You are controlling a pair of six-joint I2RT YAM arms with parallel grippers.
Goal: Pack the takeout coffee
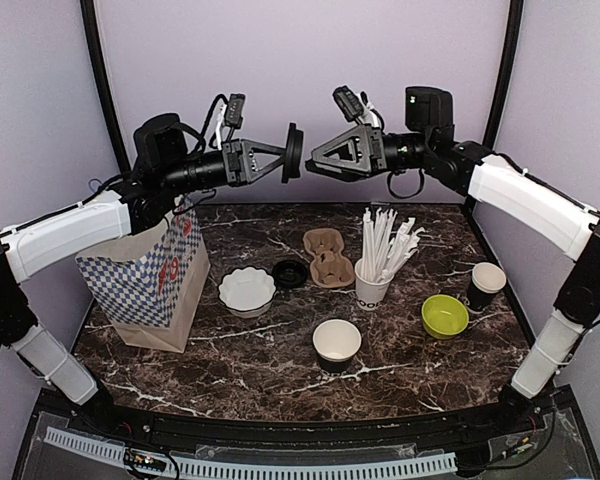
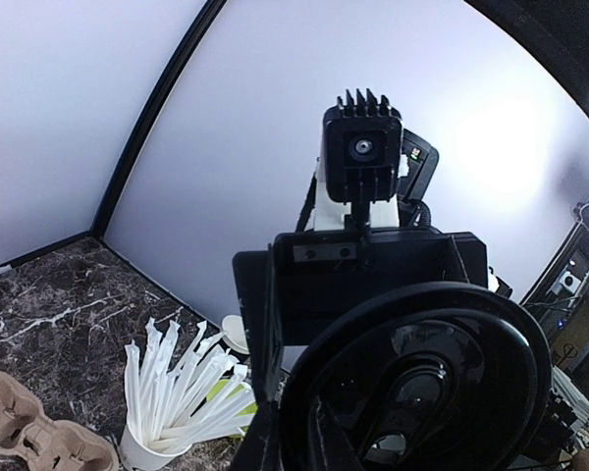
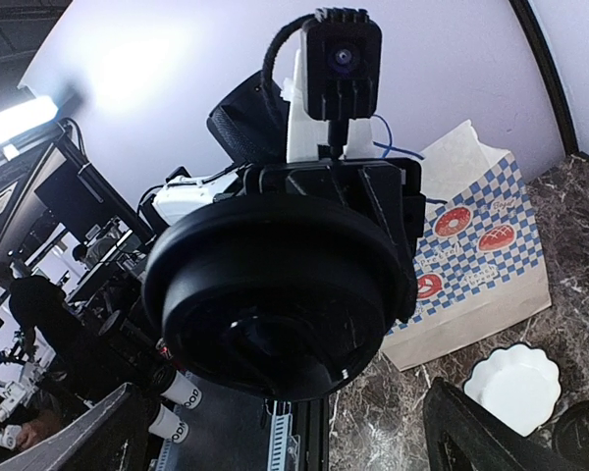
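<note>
Lid (image 1: 294, 152) aloft at twelve o'clock, left pincer (image 1: 283, 157) grasping it; right pincer (image 1: 316, 166) released, at its three o'clock.

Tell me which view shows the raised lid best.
The right wrist view: the lid faces it, whole and unblocked. The left wrist view shows its other face, cut by the frame. The top view shows it edge-on in the left gripper.

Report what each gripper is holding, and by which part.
The left gripper holds a black lid by its rim, raised above the table. The right gripper is open just short of it, holding nothing.
</note>
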